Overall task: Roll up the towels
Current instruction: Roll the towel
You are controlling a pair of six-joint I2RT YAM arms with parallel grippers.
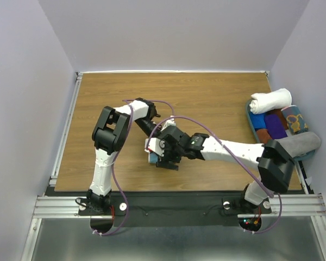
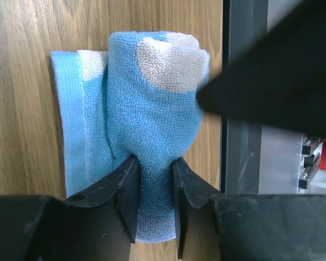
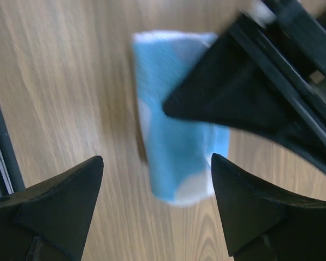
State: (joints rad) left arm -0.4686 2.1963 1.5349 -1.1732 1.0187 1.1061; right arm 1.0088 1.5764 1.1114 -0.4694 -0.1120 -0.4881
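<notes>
Starting at the nine o'clock side, the left arm [image 1: 106, 147] bends in towards the middle of the table [image 1: 206, 92]. Its left end effector [image 2: 154, 163] is closed down narrow, pinching one end of the light blue towel [image 2: 152, 125]. That looks like an anchor grip, there to stop the loose roll from springing open. The towel lies on the wood at about six o'clock from the table's centre, near the front edge. It is bunched into a fat, uneven roll with pale patches showing, and a flat hem is still laid out to one side, so I'd call this one only partly rolled.

Moving right, the right end effector [image 3: 157, 160] hangs above the same towel with its jaws spread wide and nothing in them. The cloth sits below the gap, untouched as far as I can tell. It looks placed to take the free end or tidy the roll.

Far out at three o'clock, a tray [image 1: 248, 115] holds finished rolls, a white roll [image 1: 270, 100] on top. I can't pick out a mustard towel for certain.
</notes>
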